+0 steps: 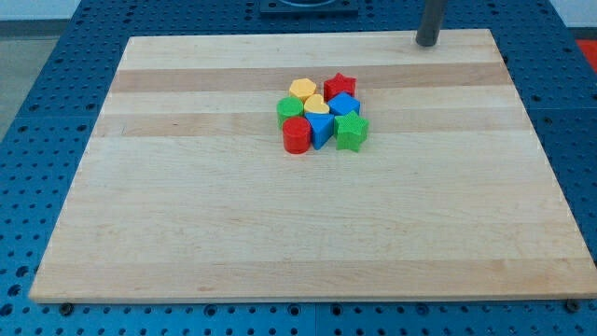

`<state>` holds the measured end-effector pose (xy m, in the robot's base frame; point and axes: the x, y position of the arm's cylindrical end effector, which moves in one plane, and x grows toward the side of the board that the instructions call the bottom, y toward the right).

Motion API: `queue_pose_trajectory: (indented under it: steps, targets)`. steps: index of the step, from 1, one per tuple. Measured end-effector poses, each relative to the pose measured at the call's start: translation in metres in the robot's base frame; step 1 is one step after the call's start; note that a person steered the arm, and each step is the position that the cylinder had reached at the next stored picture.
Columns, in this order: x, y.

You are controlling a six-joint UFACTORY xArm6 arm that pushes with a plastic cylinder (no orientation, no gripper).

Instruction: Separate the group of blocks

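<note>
A tight cluster of small blocks sits a little above the middle of the wooden board (280,224). It holds a red star (340,86), a yellow hexagon (301,90), a yellow heart (317,105), a blue cube (344,104), a green block (289,111), a red cylinder (297,135), a blue block (321,129) and a green star (352,132). They touch one another. My tip (426,42) is at the board's top edge, up and to the right of the cluster, well apart from every block.
The board lies on a blue perforated table (37,140) that shows around all its sides. A dark base (308,6) shows at the view's top.
</note>
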<state>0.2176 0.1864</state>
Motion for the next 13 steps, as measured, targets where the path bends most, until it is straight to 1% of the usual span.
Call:
queue_pose_trajectory:
  steps: [3, 4, 6, 8, 9, 10, 13]
  targets:
    - [0.0, 0.001]
    - [0.014, 0.003]
    - [0.078, 0.012]
    - [0.119, 0.005]
    - [0.134, -0.008]
    - [0.134, -0.023]
    - [0.134, -0.099]
